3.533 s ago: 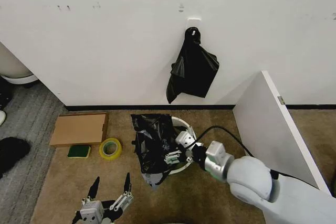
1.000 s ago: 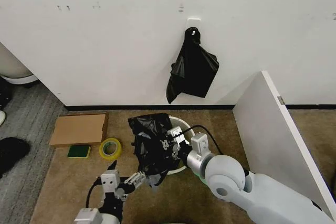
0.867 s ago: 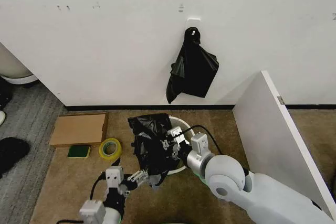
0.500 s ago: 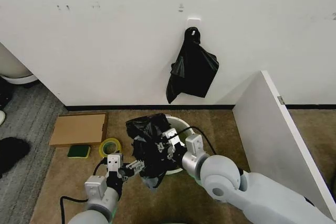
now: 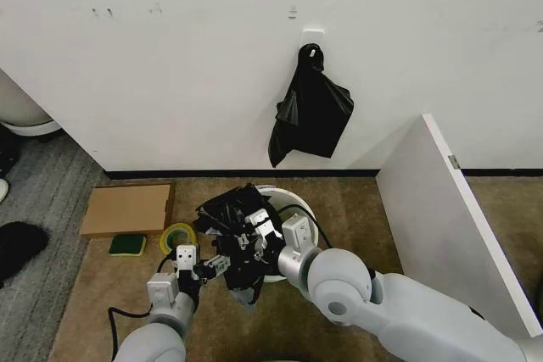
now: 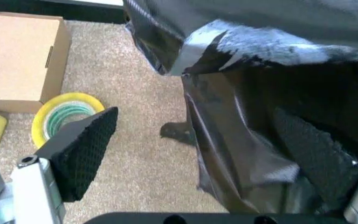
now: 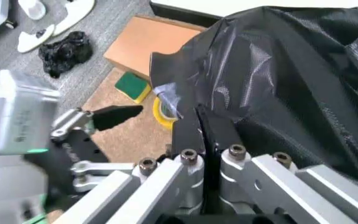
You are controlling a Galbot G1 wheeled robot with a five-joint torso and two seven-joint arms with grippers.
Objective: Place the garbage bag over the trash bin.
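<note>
Brown carpet by the wall: garbage bag [image 5: 236,231] is draping the trash bin's [image 5: 293,202] left side. Right gripper [image 7: 203,128] is pinching it closed; left gripper [image 6: 197,154], jaws spread, is straddling film. Thin plastic risks tearing or slipping off the rim.

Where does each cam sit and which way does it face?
Head view: on the robot's head, looking forward and down at the garbage bag draped on the trash bin by the wall; both arms show.
Left wrist view: on the left arm, facing the bag close up; the left end effector is open, one finger over carpet, one behind the film.
Right wrist view: on the right arm, looking along the right end effector, shut on the bag.
Shared: all show the bag and the yellow tape roll.
</note>
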